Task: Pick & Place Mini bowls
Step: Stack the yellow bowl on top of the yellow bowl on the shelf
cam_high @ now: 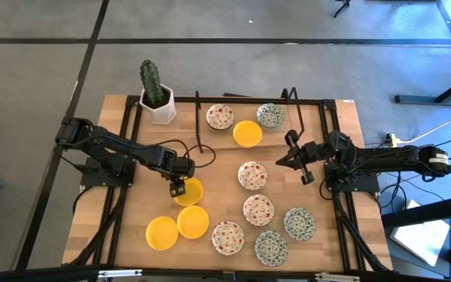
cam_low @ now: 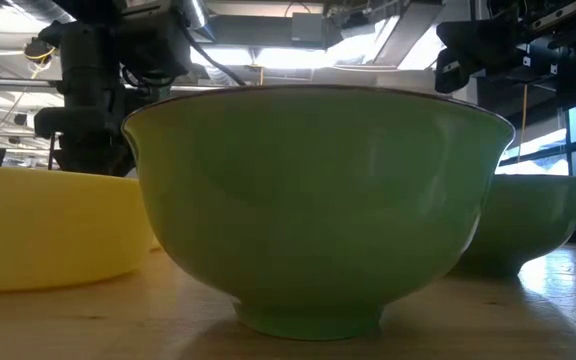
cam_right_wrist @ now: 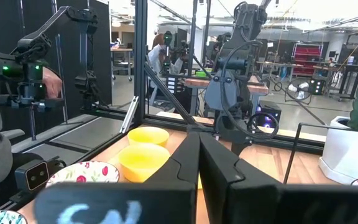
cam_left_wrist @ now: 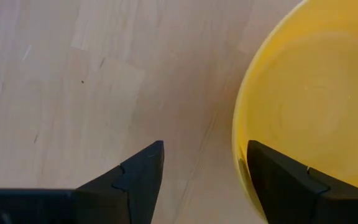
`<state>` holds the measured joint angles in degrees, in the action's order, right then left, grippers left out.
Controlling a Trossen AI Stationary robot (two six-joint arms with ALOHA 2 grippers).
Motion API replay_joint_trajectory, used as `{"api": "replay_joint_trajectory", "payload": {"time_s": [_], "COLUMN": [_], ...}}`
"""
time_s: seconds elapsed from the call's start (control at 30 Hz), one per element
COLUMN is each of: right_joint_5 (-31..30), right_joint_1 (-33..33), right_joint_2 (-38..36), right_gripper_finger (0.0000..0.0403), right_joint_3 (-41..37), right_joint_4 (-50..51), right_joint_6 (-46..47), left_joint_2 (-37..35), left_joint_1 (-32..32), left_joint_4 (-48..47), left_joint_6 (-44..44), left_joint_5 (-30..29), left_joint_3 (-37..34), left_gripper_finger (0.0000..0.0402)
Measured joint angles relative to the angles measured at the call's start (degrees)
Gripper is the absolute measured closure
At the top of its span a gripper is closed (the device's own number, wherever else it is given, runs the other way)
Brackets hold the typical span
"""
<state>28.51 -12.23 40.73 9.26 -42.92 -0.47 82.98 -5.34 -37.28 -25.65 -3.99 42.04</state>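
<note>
The left gripper (cam_high: 178, 189) points down at the rim of a yellow mini bowl (cam_high: 189, 192) near the counter (cam_high: 225, 164) centre, its jaws spread with one finger (cam_left_wrist: 284, 180) inside the rim and the other on bare wood outside. Two more yellow bowls (cam_high: 178, 227) sit touching near the front edge. The right gripper (cam_high: 296, 159) hovers with jaws closed and empty above open wood, beside a floral mini bowl (cam_high: 252, 175). The cactus pot (cam_high: 157, 104) stands at the far left corner.

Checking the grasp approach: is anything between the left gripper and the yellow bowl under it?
Nothing visible. The left gripper is open, its fingers straddling the yellow bowl rim over bare table.
</note>
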Motion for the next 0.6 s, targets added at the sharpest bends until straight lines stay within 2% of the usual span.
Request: {"api": "replay_joint_trajectory", "payload": {"time_s": [0.17,0.43,0.6], "right_joint_5": [0.0,0.0,0.0], "right_joint_1": [0.0,0.0,0.0], "right_joint_2": [0.0,0.0,0.0], "right_gripper_finger": [0.0391,0.0391,0.0391], "right_joint_3": [0.0,0.0,0.0], "right_joint_4": [0.0,0.0,0.2], "right_joint_6": [0.0,0.0,0.0], "left_joint_2": [0.0,-0.1,-1.2], "left_joint_1": [0.0,0.0,0.0], "left_joint_4": [-0.3,-0.1,-0.5], "left_joint_6": [0.3,1.2,2.5], "left_joint_5": [0.0,-0.7,-1.9], "left_joint_3": [0.0,0.0,0.5], "left_gripper_finger": [0.0237,0.0382,0.0396]}}
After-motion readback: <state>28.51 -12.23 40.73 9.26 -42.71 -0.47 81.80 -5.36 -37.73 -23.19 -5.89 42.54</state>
